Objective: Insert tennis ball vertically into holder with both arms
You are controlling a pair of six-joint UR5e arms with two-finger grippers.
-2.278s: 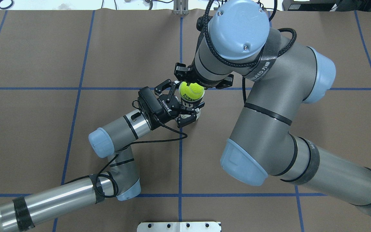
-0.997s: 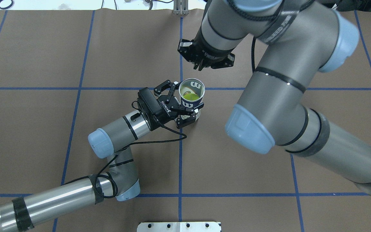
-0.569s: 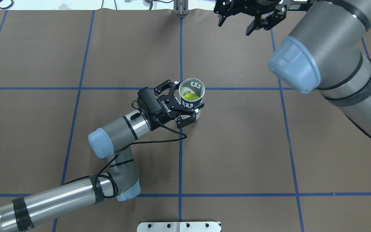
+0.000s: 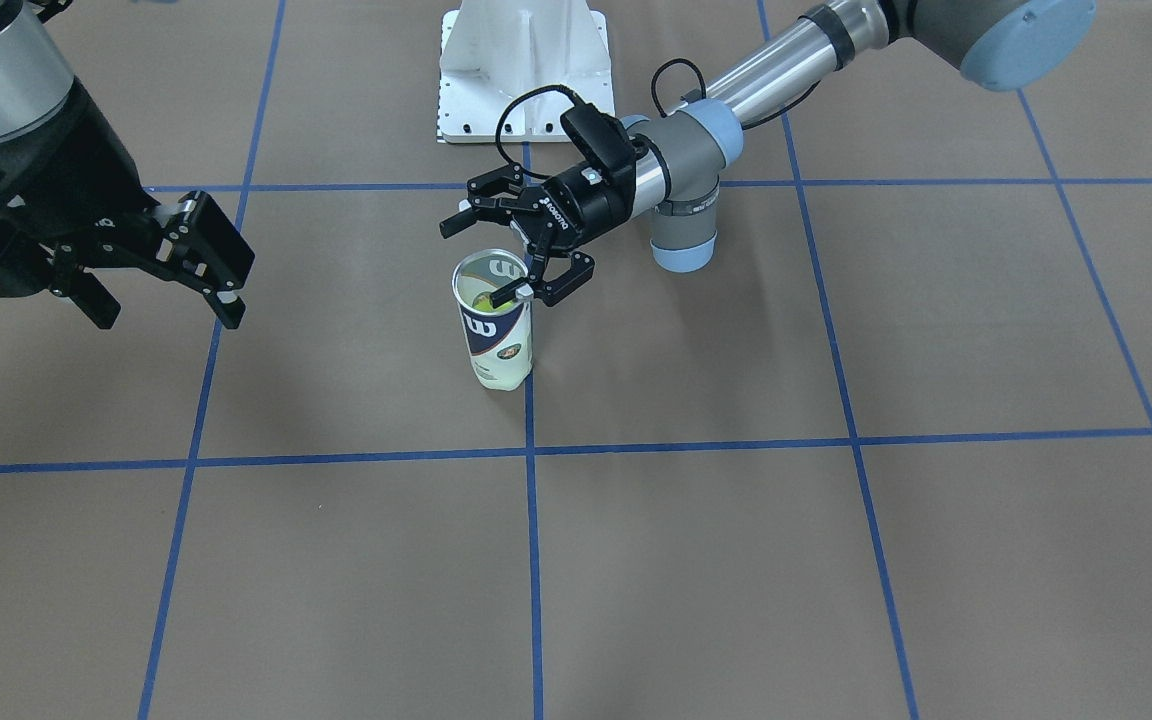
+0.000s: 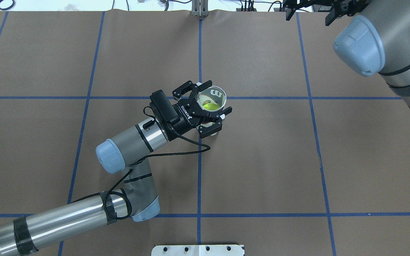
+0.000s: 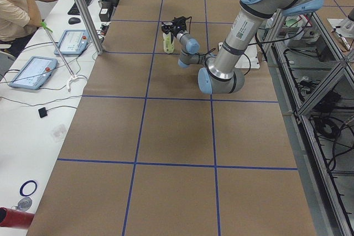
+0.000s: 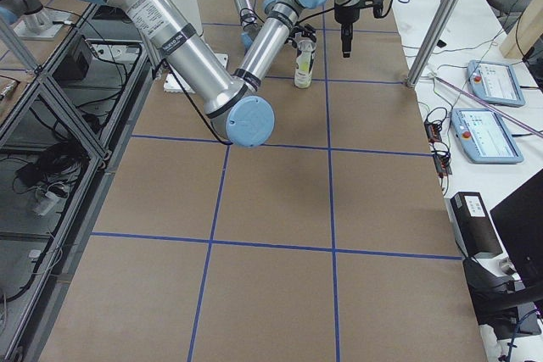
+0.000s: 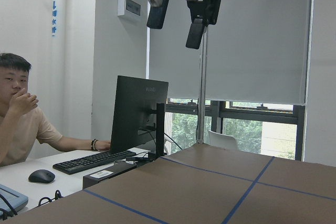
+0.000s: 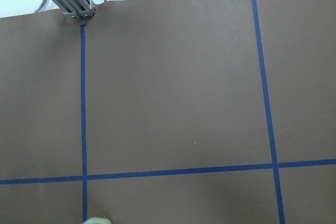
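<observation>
The holder (image 5: 217, 94), a clear tube with a navy and white label, stands upright on the brown table, and also shows in the front view (image 4: 496, 335). The yellow-green tennis ball (image 5: 208, 105) lies inside it, seen through the mouth (image 4: 483, 299). My left gripper (image 5: 208, 103) is open, its fingers (image 5: 226, 110) spread to either side of the tube's top (image 4: 521, 265). My right gripper (image 4: 161, 300) is open and empty. It is raised well away at the table's far right (image 5: 309, 14) and shows high in the left wrist view (image 8: 177, 24).
The white pedestal base (image 4: 521, 70) stands at the robot's edge of the table (image 5: 198, 250). Aluminium posts (image 6: 83, 9) (image 7: 441, 23) rise at the far edge. Beyond it an operator (image 6: 16, 4) sits at a desk with a monitor (image 8: 139, 111) and tablets.
The right gripper let the ball drop into the tube, then rose and swung away to the far right. The left gripper, open around the tube before, is still open.
</observation>
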